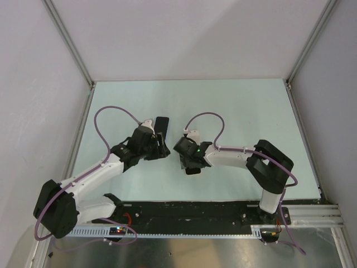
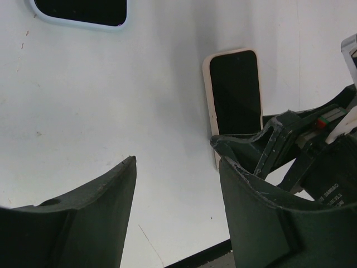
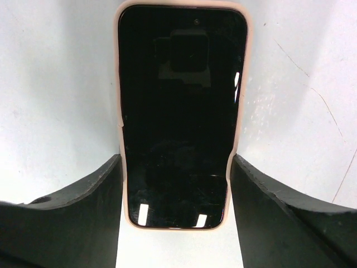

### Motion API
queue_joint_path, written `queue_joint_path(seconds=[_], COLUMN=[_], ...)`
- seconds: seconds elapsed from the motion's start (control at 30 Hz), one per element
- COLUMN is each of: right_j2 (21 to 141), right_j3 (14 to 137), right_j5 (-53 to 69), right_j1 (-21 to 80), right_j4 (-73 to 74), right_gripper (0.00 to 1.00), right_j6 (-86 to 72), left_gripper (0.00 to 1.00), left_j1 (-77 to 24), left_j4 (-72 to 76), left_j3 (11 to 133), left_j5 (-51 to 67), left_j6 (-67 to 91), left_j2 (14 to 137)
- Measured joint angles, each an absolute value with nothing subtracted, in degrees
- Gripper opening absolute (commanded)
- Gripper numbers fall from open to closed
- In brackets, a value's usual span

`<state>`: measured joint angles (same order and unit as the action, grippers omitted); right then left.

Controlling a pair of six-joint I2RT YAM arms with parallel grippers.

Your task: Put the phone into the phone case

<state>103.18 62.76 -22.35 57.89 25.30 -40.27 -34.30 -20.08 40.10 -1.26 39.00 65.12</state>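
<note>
The phone (image 3: 175,111) is a glossy black slab with a thin pale rim, lying flat on the pale table. My right gripper (image 3: 175,159) straddles its near end, and both dark fingers (image 3: 95,195) press against its long sides. From above, only its lower end (image 1: 193,171) shows under the right gripper (image 1: 189,162). The left wrist view shows the phone (image 2: 234,92) with the right arm's fingers over it. The phone case (image 1: 162,125) lies just beyond my left gripper (image 1: 159,146); its dark, pale-edged corner (image 2: 78,11) shows at the top left. My left gripper (image 2: 177,162) hangs open and empty.
The pale table (image 1: 240,111) is boxed in by white walls with metal posts (image 1: 70,42) at the corners. A black rail (image 1: 195,215) with both arm bases runs along the near edge. Purple cables (image 1: 111,111) loop above each arm.
</note>
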Motion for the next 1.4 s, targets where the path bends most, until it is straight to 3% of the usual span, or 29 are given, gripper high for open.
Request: queue_joint_path(seconds=[0.5, 1.4], right_j2=[109.1, 125.3], right_j3=[72.4, 95.1], right_j5=[-13.5, -21.7], right_j1=[51.1, 42.2], right_j4=[33.1, 31.5], right_gripper=[0.3, 0.33], right_j6=[-40.2, -35.7], left_gripper=[0.65, 0.65], left_j1=[-34.3, -33.3], left_j4=[-20.1, -20.3], left_j3=[40.7, 41.0], left_j5=[-1.3, -1.3], left_j6=[38.7, 38.5], left_j2=[65.3, 65.5])
